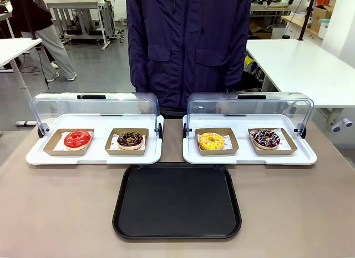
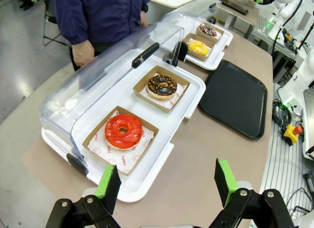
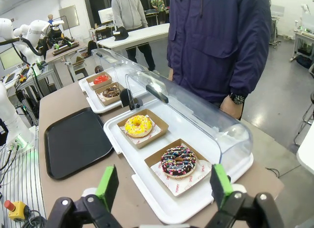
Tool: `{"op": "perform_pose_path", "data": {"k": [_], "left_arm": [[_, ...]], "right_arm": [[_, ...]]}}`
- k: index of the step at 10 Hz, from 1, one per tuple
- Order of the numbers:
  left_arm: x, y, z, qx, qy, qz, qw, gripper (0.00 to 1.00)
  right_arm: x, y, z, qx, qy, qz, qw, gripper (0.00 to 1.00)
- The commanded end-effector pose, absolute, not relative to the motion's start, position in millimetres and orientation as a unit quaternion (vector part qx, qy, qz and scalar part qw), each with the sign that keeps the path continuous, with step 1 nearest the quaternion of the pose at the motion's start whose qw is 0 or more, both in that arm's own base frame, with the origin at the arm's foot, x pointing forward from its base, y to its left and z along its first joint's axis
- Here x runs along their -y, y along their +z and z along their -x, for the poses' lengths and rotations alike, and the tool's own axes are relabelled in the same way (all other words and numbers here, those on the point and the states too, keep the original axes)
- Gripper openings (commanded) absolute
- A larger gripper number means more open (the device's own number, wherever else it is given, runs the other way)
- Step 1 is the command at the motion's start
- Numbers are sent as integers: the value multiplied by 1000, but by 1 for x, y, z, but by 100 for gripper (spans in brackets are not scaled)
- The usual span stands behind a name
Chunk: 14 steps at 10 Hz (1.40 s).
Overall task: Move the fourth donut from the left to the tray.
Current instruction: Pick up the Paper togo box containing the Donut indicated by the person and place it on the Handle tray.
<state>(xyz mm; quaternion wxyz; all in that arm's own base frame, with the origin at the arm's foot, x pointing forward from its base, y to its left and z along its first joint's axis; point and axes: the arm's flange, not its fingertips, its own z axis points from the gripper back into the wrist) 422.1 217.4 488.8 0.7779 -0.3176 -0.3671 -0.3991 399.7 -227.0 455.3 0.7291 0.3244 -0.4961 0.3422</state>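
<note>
The fourth donut [image 1: 265,138] is dark chocolate with white and pink stripes and sprinkles. It lies in a brown cardboard holder at the right end of the right white display tray [image 1: 307,157], whose lid is raised. In the right wrist view the fourth donut [image 3: 178,162] lies just beyond my right gripper [image 3: 163,186], which is open and empty. The black tray [image 1: 177,200] lies at the table's front middle, bare. My left gripper [image 2: 167,181] is open and empty, hovering before the left display tray [image 2: 162,162]; the fourth donut [image 2: 208,30] shows far off there.
A red donut [image 1: 77,139] and a chocolate crumb donut [image 1: 130,140] sit in the left display tray, a yellow donut [image 1: 211,141] left of the fourth one. A person in a dark jacket [image 1: 188,41] stands at the far side, a hand [image 3: 230,106] near the right lid.
</note>
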Motion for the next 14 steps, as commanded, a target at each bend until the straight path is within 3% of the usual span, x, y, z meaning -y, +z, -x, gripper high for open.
{"op": "perform_pose_path", "data": {"k": [1,14], "left_arm": [[-217,490,-421,368,-401,321,775,100],[-217,490,-421,368,-401,321,775,100]], "right_arm": [[226,457,-400,501,344,-327,724,100],[226,457,-400,501,344,-327,724,100]]}}
